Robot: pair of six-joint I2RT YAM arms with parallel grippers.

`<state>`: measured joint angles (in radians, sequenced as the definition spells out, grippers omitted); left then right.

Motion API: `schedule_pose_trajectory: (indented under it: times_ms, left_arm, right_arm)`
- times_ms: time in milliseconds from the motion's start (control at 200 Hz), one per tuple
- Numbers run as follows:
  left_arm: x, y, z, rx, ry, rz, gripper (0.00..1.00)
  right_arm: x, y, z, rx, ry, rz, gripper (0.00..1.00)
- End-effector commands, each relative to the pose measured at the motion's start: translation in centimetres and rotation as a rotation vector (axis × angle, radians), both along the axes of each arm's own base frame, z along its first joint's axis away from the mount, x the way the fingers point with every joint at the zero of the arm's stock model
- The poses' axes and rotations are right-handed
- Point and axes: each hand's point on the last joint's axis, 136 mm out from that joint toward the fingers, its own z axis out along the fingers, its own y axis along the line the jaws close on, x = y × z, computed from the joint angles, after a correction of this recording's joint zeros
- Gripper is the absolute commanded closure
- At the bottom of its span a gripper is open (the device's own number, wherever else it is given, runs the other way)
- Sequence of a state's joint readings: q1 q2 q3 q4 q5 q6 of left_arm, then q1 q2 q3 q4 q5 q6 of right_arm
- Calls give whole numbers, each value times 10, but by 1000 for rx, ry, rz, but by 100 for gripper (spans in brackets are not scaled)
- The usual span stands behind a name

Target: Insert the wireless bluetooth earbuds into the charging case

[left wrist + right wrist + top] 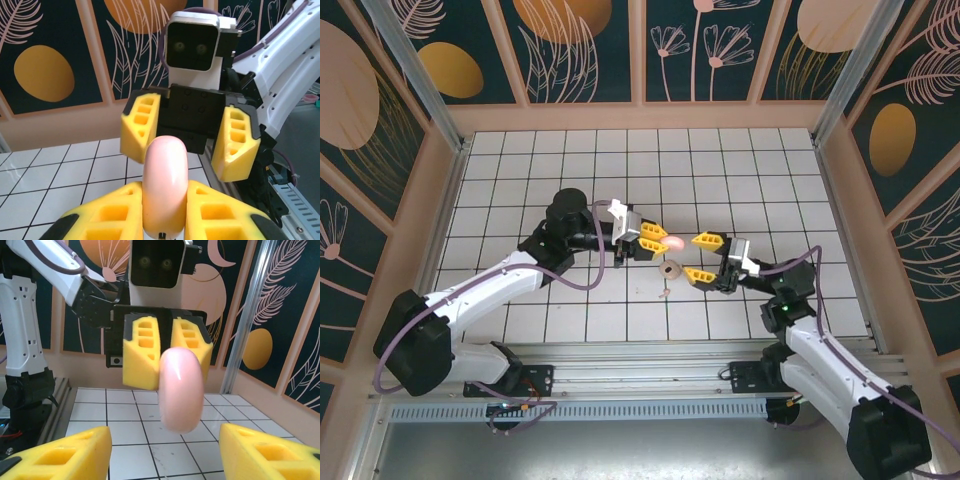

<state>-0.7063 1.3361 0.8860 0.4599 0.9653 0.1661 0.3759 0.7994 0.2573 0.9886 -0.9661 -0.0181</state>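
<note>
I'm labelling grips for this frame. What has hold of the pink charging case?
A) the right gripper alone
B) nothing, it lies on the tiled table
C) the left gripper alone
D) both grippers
C: the charging case is clamped between the yellow fingers of the left gripper, held up off the table, while the right gripper faces it with its jaws open and apart from it on either side.

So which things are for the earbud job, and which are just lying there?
For the job: charging case, pinched by the left gripper; right gripper, open, facing it.
Just lying there: cream ring with dark centre, on the table.
</note>
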Motion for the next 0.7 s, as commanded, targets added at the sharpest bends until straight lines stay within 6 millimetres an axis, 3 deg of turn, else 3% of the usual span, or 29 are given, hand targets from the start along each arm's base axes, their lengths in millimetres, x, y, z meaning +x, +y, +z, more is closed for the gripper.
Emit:
schedule_pose_trajectory:
  times_ms: [0, 220, 691]
  left_arm:
    - [-7, 1, 7, -29, -22, -44, 81]
    - [-10, 1, 8, -30, -27, -59, 81]
    - [-13, 2, 13, -44, -31, -71, 80]
  right_arm:
    - [-6, 3, 31, 49, -86, 32, 42]
    - [-14, 12, 35, 32, -105, 97, 48]
    - [-4, 21, 33, 7, -87, 112, 66]
